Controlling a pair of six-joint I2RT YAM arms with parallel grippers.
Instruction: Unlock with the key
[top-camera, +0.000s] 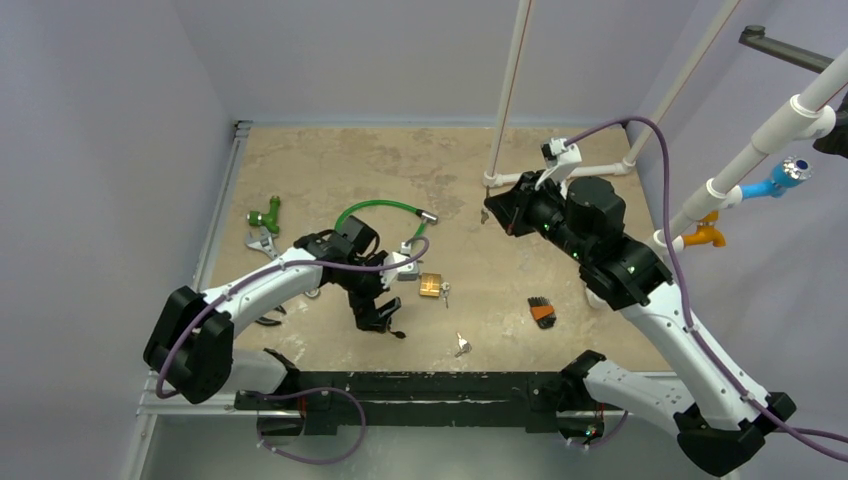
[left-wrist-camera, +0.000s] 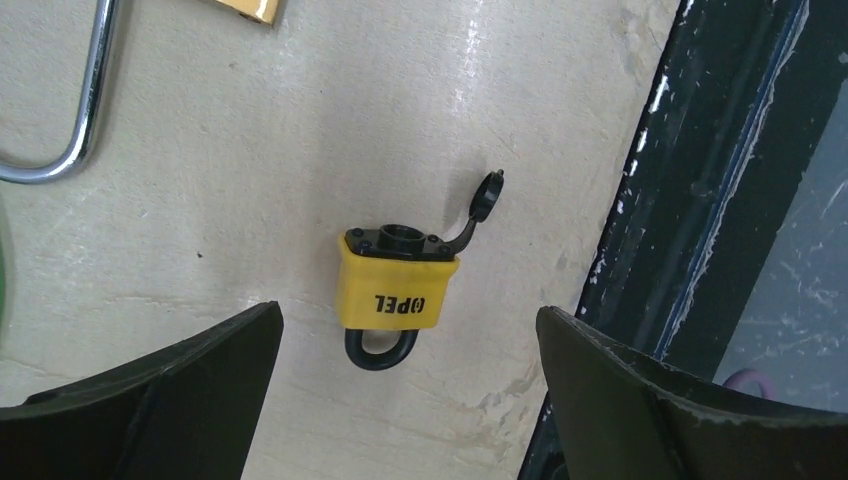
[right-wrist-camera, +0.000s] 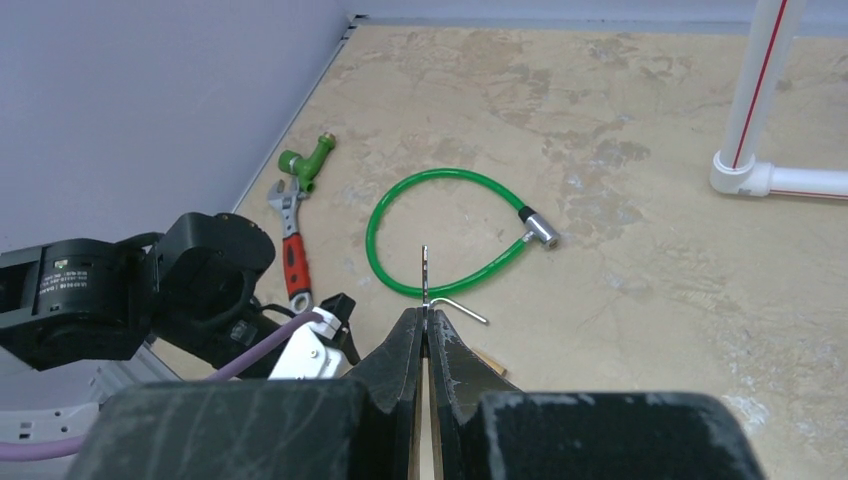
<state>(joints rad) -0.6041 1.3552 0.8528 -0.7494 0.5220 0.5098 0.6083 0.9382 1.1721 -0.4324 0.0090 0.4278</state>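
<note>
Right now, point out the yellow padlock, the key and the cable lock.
Yellow padlock (left-wrist-camera: 398, 292): left wrist view, on its yellow body.
Key (right-wrist-camera: 425, 278): right wrist view, on the exposed blade.
Cable lock (right-wrist-camera: 541, 231): right wrist view, on its silver head.

so the cable lock sits mid-table, with the wrench and fitting off to its left by the wall. plain padlock is in front of the cable lock, loose key nearer the front edge, hex keys to the right of both. capped padlock lies flat right under the left gripper, between its fingers but apart from them, close to the table front edge. right gripper is further back, near the pipe frame, with the key sticking out of it
</note>
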